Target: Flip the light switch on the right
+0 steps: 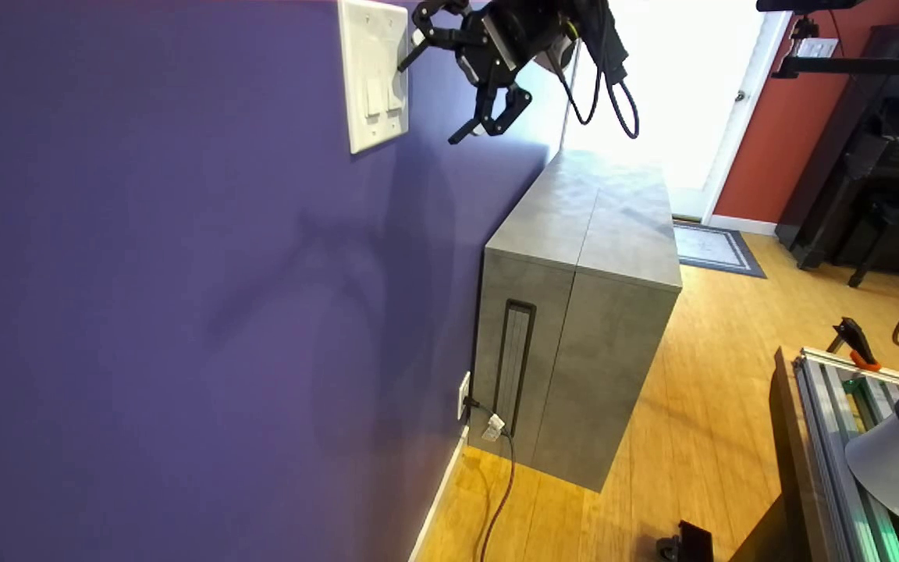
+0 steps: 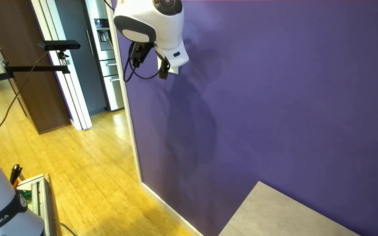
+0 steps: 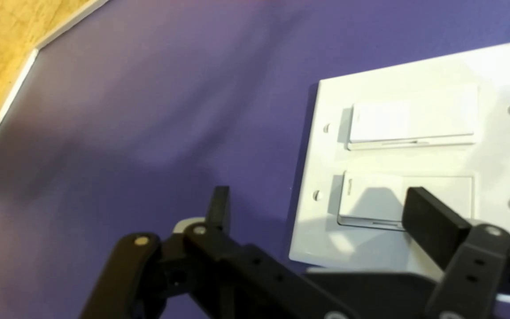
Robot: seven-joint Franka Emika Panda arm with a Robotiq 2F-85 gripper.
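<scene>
A white wall plate (image 1: 375, 47) on the purple wall holds two white paddle switches set low in it. The right-hand light switch (image 1: 395, 92) also shows as the lower paddle in the wrist view (image 3: 365, 190), its upper half partly hidden by a finger. The left-hand switch (image 1: 374, 97) is the upper paddle in the wrist view (image 3: 414, 117). My gripper (image 1: 428, 104) is open and empty. In the wrist view (image 3: 318, 190) one finger overlaps the right-hand switch and the other is past the plate's lower edge. Whether the finger touches the switch I cannot tell.
A grey cabinet (image 1: 586, 218) stands against the wall below and beyond the gripper. A cable loop (image 1: 625, 109) hangs from the wrist. In an exterior view the robot's hand (image 2: 166, 29) hides most of the plate (image 2: 175, 70). A camera on a bar (image 2: 61, 45) stands apart.
</scene>
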